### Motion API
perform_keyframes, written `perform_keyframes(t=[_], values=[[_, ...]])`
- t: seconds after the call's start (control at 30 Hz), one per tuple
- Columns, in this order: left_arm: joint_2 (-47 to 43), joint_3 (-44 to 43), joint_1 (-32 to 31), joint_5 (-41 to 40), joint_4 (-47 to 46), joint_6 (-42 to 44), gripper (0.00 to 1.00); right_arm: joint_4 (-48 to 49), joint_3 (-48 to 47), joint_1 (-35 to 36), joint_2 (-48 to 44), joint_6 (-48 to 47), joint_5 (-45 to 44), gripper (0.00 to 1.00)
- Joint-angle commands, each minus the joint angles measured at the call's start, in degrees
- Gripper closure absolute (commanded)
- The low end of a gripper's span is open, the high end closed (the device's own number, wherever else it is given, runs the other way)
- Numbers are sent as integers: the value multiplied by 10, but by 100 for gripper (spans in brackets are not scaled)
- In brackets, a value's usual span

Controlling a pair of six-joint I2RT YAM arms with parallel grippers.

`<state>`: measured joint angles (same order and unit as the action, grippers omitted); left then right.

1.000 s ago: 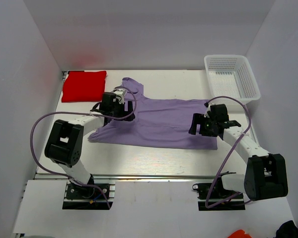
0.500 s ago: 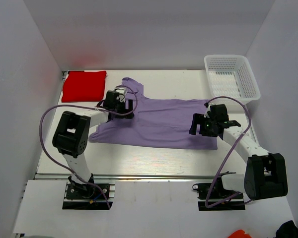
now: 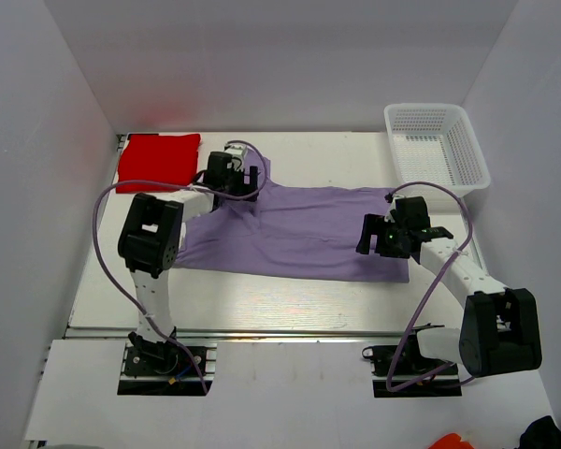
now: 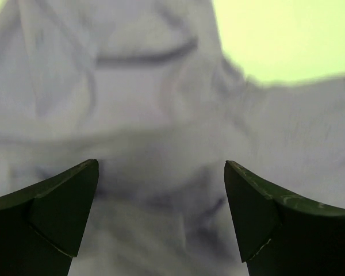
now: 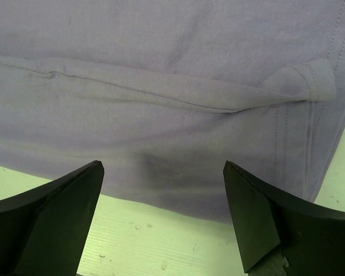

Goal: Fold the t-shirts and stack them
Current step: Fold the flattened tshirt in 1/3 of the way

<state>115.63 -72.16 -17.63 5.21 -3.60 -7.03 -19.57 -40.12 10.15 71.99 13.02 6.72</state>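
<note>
Judging approx half done: bright red cloth t-shirt [image 3: 158, 162] sits folded, upper left of top view; light purple cloth t-shirt [image 3: 299, 234] lies partly folded, mid worktop [image 3: 262, 299]. My left gripper [image 4: 161, 167] & right gripper [image 5: 163, 167] are both wide, empty, above it.

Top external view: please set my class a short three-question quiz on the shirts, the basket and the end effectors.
1. True or false: the red shirt is folded.
2. The white basket stands at which part of the table? A far right corner; B near left corner; C centre.
3. Fill in: the left end effector and right end effector, both over the lavender shirt, are ____.
Key: 1 true; 2 A; 3 open.
</note>
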Motion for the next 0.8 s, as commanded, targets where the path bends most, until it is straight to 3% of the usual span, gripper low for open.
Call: perform_keyframes(t=[0.0,0.13,0.4,0.57,0.67,0.77], values=[[40,-68,1,14,9,20,0,2,-24,0,-1,-8,-6,10],[51,-113,1,40,33,25,0,1,-25,0,-13,-8,-7,10],[-62,-76,1,34,2,31,0,11,-15,0,-42,-7,10,10],[-81,-86,-16,34,88,47,0,14,-8,1,-56,-6,17,10],[-122,-47,-16,34,126,28,0,15,-7,1,-58,-8,29,10],[-182,67,-16,74,82,4,0,28,-3,1,-55,-10,39,10]])
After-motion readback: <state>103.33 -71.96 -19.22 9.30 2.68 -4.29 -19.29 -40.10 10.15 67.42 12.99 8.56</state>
